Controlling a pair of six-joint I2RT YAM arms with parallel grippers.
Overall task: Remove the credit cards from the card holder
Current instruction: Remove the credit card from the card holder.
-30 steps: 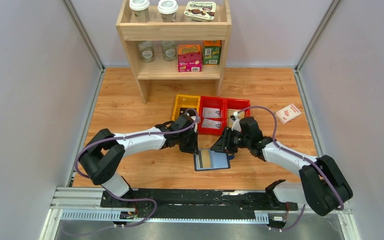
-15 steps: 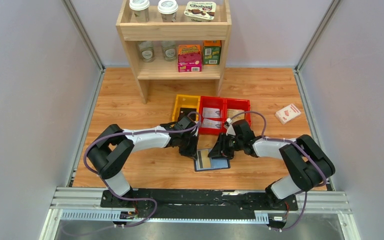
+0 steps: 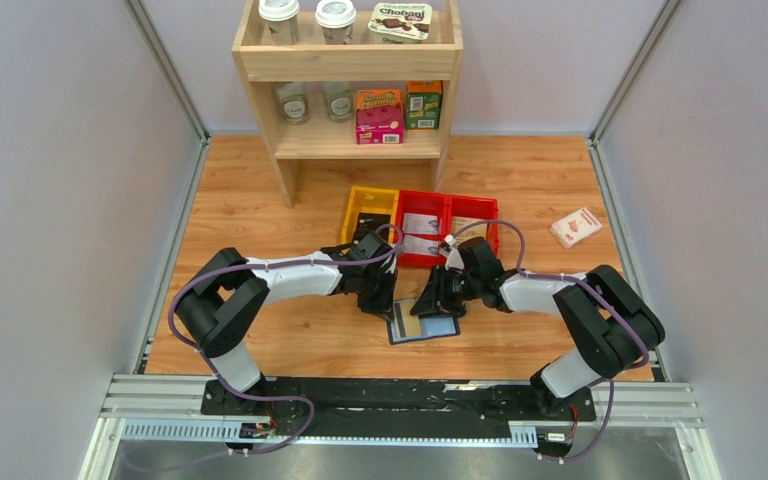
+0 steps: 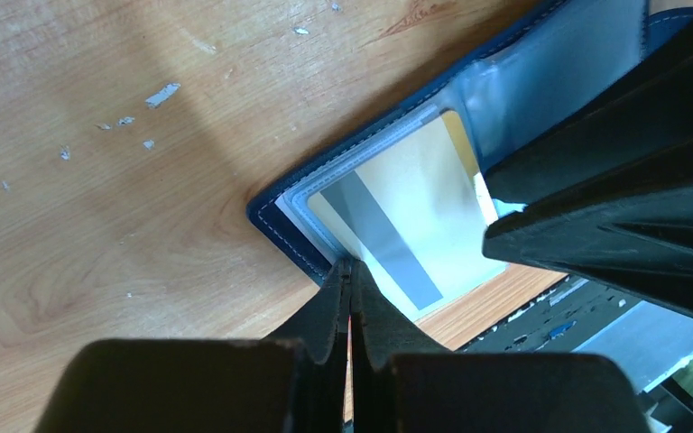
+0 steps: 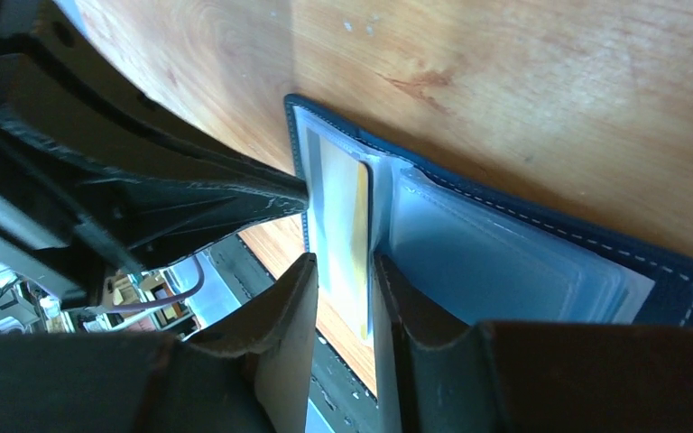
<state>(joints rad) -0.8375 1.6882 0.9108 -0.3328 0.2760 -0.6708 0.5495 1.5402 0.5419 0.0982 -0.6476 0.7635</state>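
Card holder (image 3: 425, 325) lies open nr desk's near edge; my left gripper (image 4: 350, 271), jaws shut, tips at its corner; right gripper (image 5: 343, 263), jaws part-open, astride pale credit card (image 4: 406, 225).

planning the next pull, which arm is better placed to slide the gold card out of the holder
Right. The right tool stands part open over the gold card sleeved in the card holder. The left tool is shut, tips at the holder's edge, seemingly pinning it.

Inside a robotics lab's test cell: grey partition panels (image 3: 60, 150) flank a wooden shelf (image 3: 348, 75) stocked with cups (image 3: 279, 10) and snack boxes (image 3: 380, 115), coloured bins (image 3: 448, 197) just before it, an aluminium mounting rail (image 3: 160, 405) along the table edge opposite.
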